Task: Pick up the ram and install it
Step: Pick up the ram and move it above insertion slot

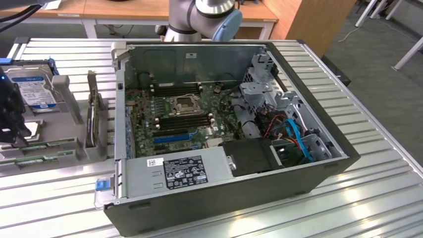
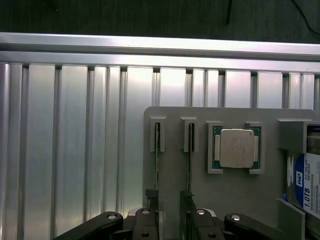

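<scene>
Two ram sticks stand on edge in narrow slots of a grey holder point(image 2: 170, 175): one ram stick point(image 2: 157, 150) and a second point(image 2: 190, 150) beside it. In the exterior view they show as green strips point(image 1: 46, 145) at the far left of the table. My gripper point(image 2: 172, 222) hangs open above the holder near the sticks' ends, one finger point(image 2: 147, 220) by each stick, holding nothing. In the exterior view the gripper point(image 1: 12, 126) is a dark shape over the holder. The open computer case point(image 1: 310, 148) lies mid-table, its motherboard memory slots point(image 1: 175, 89) exposed.
A square silver processor chip point(image 2: 236, 148) sits in the holder beside the sticks, and a hard drive point(image 1: 36, 91) with a blue-white label stands further along. Inside the case are a power supply point(image 1: 178, 171), cables point(image 1: 297, 139) and a drive cage. The arm's base point(image 1: 198, 20) stands behind the case.
</scene>
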